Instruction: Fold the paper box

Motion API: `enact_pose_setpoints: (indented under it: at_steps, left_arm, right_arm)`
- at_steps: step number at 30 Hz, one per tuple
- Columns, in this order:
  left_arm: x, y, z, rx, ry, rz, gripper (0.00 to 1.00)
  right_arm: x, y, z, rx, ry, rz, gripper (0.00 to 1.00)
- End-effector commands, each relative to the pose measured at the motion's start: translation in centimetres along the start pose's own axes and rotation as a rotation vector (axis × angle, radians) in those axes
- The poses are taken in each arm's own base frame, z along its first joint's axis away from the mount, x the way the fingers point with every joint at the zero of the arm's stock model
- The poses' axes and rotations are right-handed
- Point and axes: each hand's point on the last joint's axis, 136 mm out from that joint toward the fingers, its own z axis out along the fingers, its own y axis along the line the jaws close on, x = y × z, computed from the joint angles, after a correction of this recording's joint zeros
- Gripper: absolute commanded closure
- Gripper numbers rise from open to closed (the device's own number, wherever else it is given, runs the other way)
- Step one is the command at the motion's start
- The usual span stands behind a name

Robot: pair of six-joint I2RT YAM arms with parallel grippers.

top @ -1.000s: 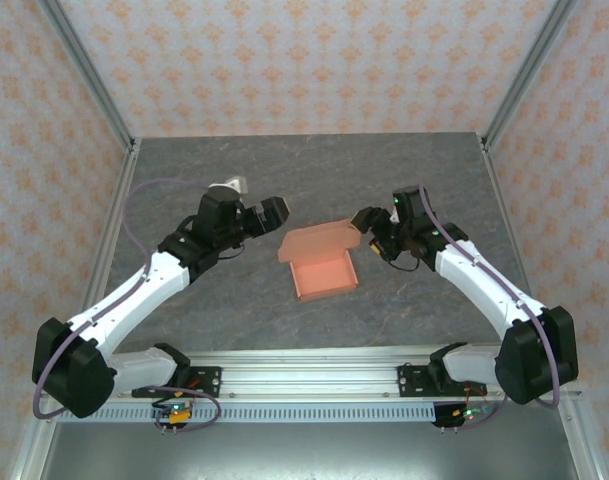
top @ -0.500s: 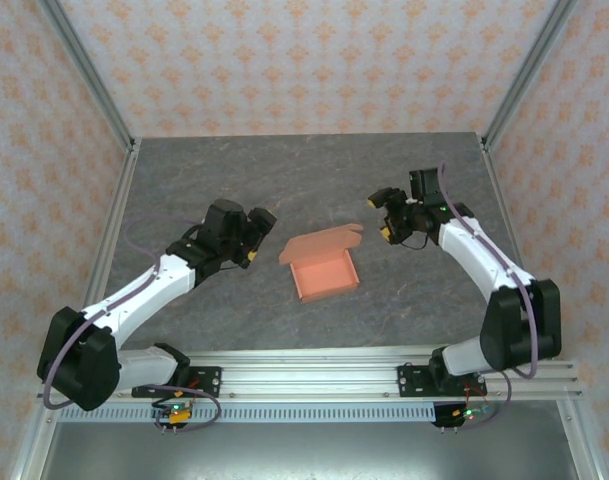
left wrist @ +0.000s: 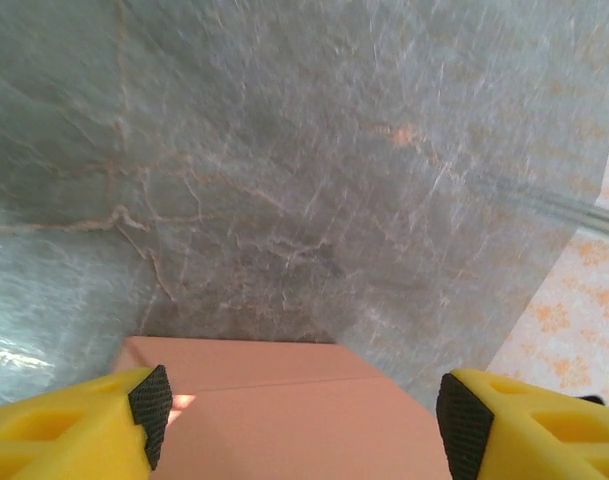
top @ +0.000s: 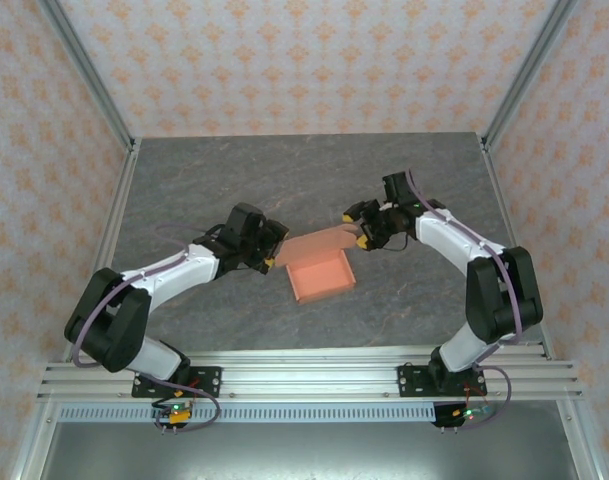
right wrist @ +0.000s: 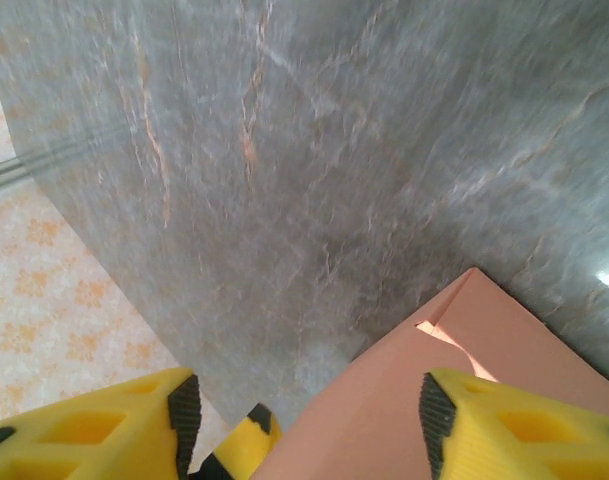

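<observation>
The paper box is thin, light and bendy. The left fingers and right fingers stand apart around its flap, maybe touching. Pinch its edges softly.

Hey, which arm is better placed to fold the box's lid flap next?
Probably left: the left gripper squarely straddles the flap of the paper box, while the right gripper has just one corner, off-centre.
</observation>
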Motion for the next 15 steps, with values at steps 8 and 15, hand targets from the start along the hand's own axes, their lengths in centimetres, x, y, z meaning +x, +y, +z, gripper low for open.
enact_pose_setpoints:
  at_steps: [8, 15]
  left_arm:
    - [0.4, -3.3, 0.5, 0.058, 0.004, 0.017, 0.46]
    - [0.5, -3.5, 1.5, 0.051, 0.024, 0.011, 0.46]
  right_arm:
    - [3.2, 1.0, -0.8, -0.049, 0.003, -0.027, 0.45]
    - [3.8, 0.3, -0.7, -0.043, 0.002, -0.007, 0.40]
